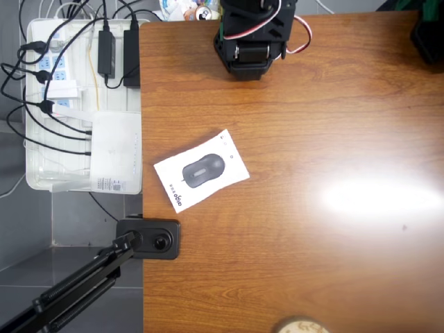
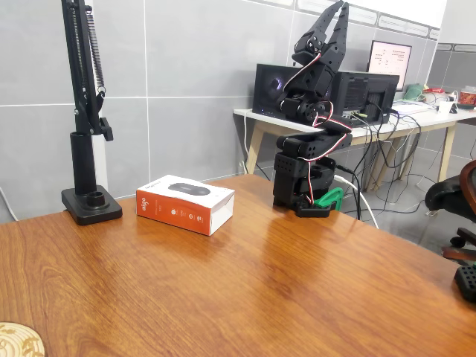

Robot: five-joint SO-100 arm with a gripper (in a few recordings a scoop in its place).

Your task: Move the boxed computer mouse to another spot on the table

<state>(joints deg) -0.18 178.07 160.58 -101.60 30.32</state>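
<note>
Left of the table's [image 1: 291, 229] left edge in the overhead view sits a white tray [image 1: 41, 177] of power strips and cables, with a plain white router box [image 1: 114, 149] lying in its lower part. Just right of that tray, the boxed computer mouse [image 1: 201, 171] lies flat on the woodgrain, turned at an angle, close to the table's left edge and just above the black clamp base [image 1: 149, 238] of a stand. Further right and well apart from the box, the arm's base [image 1: 246, 41] is planted at the table's far edge. Seen from the fixed view, the box [image 2: 185, 202] rests between the stand [image 2: 88, 149] and the arm, orange-red side facing the camera, nothing touching it. The arm is folded upright with the gripper [image 2: 332, 21] pointing at the ceiling, its fingers spread slightly and holding nothing. By this reading the task has not begun: reaching, grasping, carrying and setting the box down all remain.
</note>
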